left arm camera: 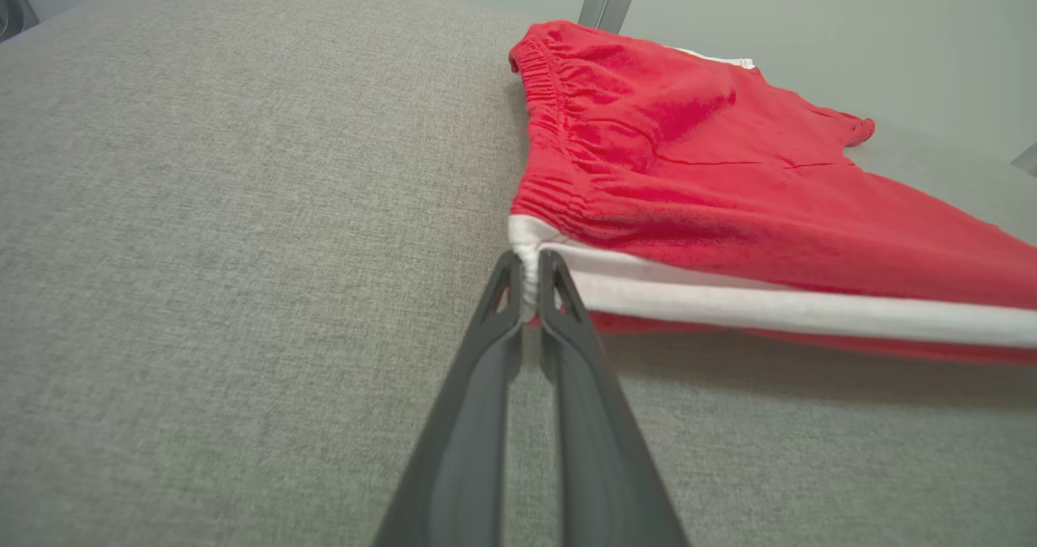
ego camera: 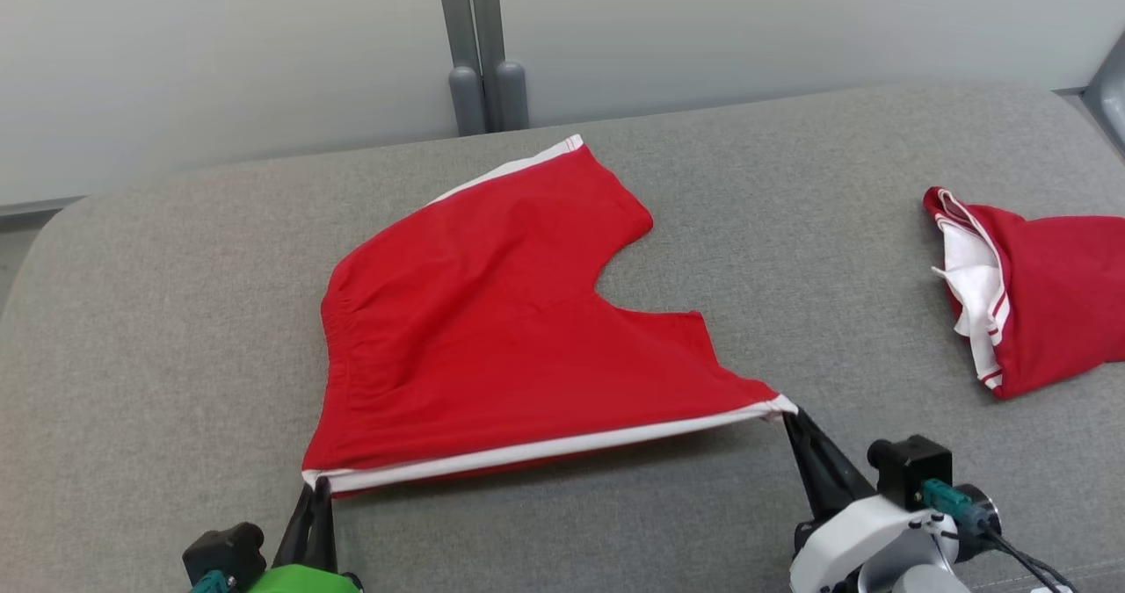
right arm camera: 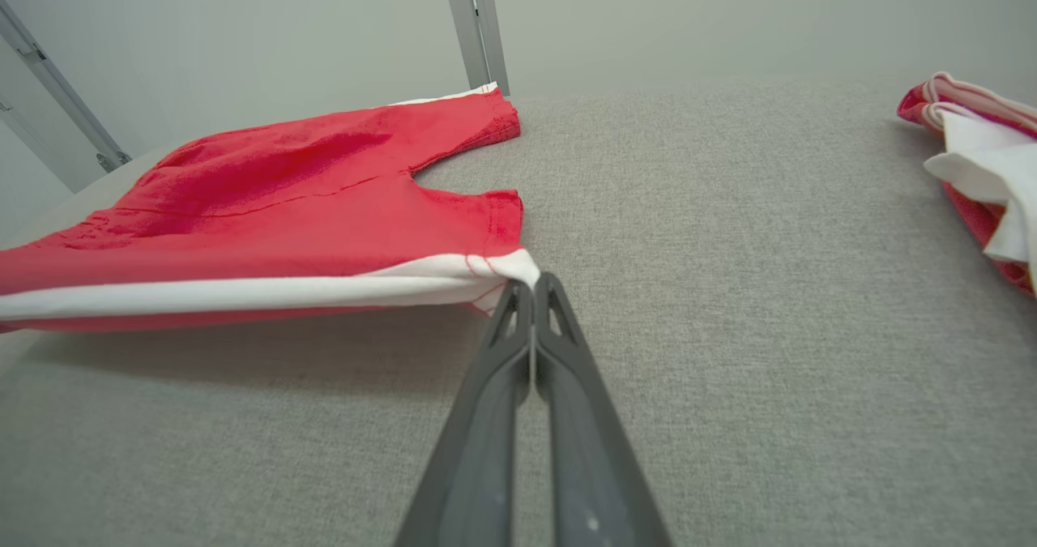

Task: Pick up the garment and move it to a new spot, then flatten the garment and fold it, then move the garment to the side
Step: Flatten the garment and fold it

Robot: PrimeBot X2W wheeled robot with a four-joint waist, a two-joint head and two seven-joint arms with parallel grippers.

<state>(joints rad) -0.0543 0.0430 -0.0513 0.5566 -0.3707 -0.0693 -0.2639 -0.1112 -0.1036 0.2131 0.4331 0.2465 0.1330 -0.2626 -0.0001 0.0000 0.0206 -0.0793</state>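
Thin corner grips put the fold at risk

The garment (ego camera: 492, 312), a pair of red shorts with a white stripe, lies mid-table with its waistband to the left and its 2 legs running right and far. Most of it rests flat, but the near striped edge is lifted off the surface and stretched taut, with a shadow beneath it.

The left end effector (ego camera: 318, 486) is closed tight on the near-left corner, at the waistband end of the stripe. The right end effector (ego camera: 788, 415) is clamped fully together on the near-right corner, at the leg hem. Each has only a small bite of cloth at its very tip.

That looks like the weak point. More outward pull could drag a corner free, and the edge would then drop and crumple. I cannot tell whether each pinch catches both layers. If it holds just 1, the layers may part as the edge is carried over. Uneven travel of the 2 arms would skew the fold line.

The grey fabric-covered table (ego camera: 176, 312) looks grippy, so the resting cloth may bunch if it is dragged rather than lifted.

A second red-and-white garment (ego camera: 1046, 294) lies well apart at the right, and a sideways move that way could land on it
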